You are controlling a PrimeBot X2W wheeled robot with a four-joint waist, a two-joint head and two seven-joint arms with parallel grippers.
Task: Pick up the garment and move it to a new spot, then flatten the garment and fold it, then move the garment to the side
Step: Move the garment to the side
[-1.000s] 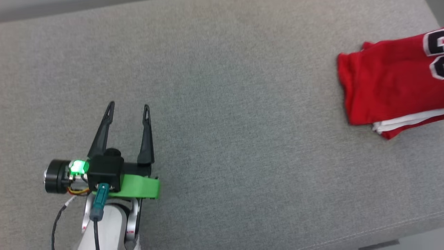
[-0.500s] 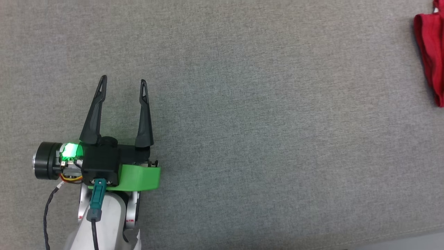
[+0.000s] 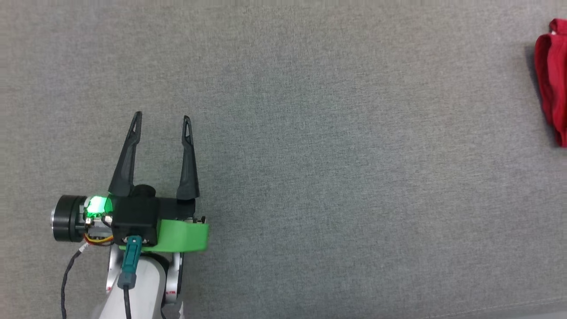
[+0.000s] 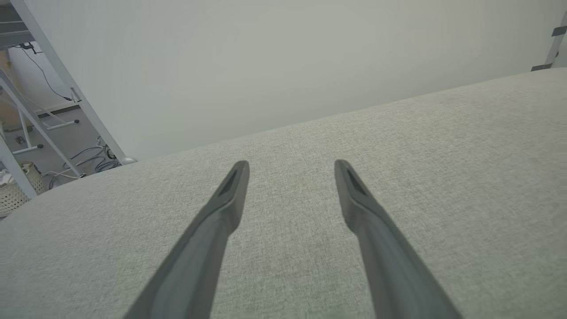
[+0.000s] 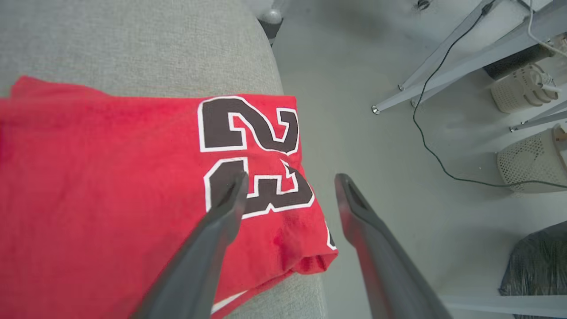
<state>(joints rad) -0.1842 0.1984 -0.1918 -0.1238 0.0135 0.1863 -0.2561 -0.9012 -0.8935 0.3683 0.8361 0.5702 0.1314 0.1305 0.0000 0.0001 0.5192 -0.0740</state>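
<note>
In the head view, the left gripper (image 3: 162,116) hangs at the lower left over a grey fabric-covered tabletop (image 3: 332,155), its jaws spread wide with nothing between them. The garment (image 3: 551,79) shows as a red strip at the far right edge, well apart from that gripper, with bare tabletop between them.

In the left wrist view, the two dark fingers (image 4: 212,230) point across the tabletop toward a pale wall (image 4: 266,53). Beyond the rounded edge at the left stand slanted metal legs (image 4: 66,88), loose cables (image 4: 95,159) and a woven basket (image 4: 11,199).

In the right wrist view, the right gripper (image 5: 292,178) has its jaws wide and empty. The garment lies folded at the tabletop's end, its black number (image 5: 252,133) facing up under one finger. The other finger stands over the floor (image 5: 354,66), where a cable (image 5: 425,133), two baskets (image 5: 527,164) and a dark bag (image 5: 540,266) sit.
</note>
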